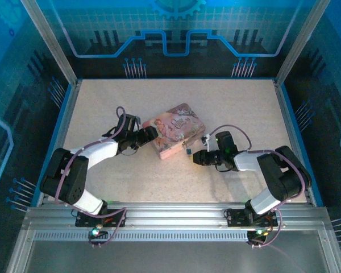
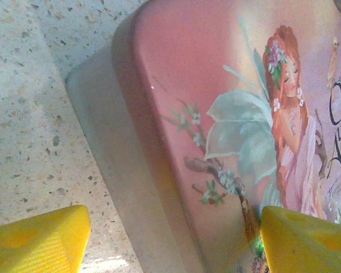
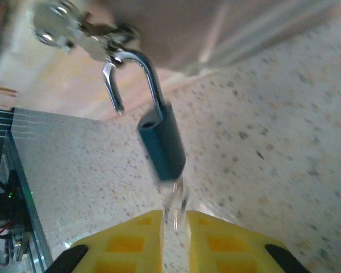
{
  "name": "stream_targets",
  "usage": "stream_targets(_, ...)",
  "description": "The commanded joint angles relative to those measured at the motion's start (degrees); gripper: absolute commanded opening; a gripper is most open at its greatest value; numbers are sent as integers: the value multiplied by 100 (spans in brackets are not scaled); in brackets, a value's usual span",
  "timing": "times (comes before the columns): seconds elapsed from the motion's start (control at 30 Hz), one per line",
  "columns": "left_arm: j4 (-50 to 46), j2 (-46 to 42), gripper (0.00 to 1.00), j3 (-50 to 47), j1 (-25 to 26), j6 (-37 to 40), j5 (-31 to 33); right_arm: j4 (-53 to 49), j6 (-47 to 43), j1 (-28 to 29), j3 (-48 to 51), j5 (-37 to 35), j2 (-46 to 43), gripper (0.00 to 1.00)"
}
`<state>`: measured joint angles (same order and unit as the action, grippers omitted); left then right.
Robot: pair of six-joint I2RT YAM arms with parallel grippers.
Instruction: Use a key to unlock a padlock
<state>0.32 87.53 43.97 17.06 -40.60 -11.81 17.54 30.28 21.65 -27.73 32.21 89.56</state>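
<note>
— Since one leg of the shackle [image 3: 142, 74] stands clear of the body, which step would you say is in hand?

— The unlocking looks all but done. The padlock [image 3: 162, 145] hangs by its other leg from the hasp [image 3: 74, 28] of the tin [image 1: 175, 129], on the tin's side that faces the near edge of the table [image 1: 102, 102]; the tin itself lies about mid-table.

— And the key [image 3: 173, 199]?

— Blurred, but it sticks out of the bottom of the lock body, and the right gripper [image 3: 174, 219] has its yellow fingers slightly apart, letting go of it.

— What is the left gripper [image 2: 170, 219] doing?

— Its fingers are well apart, astride the tin's left end, one over the lid and one over the table. Whether they touch the tin I cannot tell; I judge it is there to steady the box.

— So what does the next move call for?

— Probably freeing the lock. The hooked leg must be swung out of the hasp without dragging the tin, and the key is no longer gripped.
</note>
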Motion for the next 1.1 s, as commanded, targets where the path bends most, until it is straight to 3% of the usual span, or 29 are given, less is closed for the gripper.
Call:
stream_targets(0.0, -524, -62, 79, -218, 26, -51, 241, -540, -84, -146, 109, 79, -277, 25)
stream_targets(0.2, -550, -191, 79, -241, 39, -88, 242, -836, -370, -428, 156, 125, -1075, 41)
stream_targets(0.4, -473, -254, 79, -310, 179, -193, 276, 676, -9, -455, 268, 438, -1205, 67)
stream_targets(0.5, -451, -261, 79, -333, 235, -220, 302, 1395, 283, -436, 199, 675, -845, 73)
stream_targets(1.07, -318, -161, 78, -380, 259, -317, 336, 2741, 248, -137, -257, 833, 693, 75)
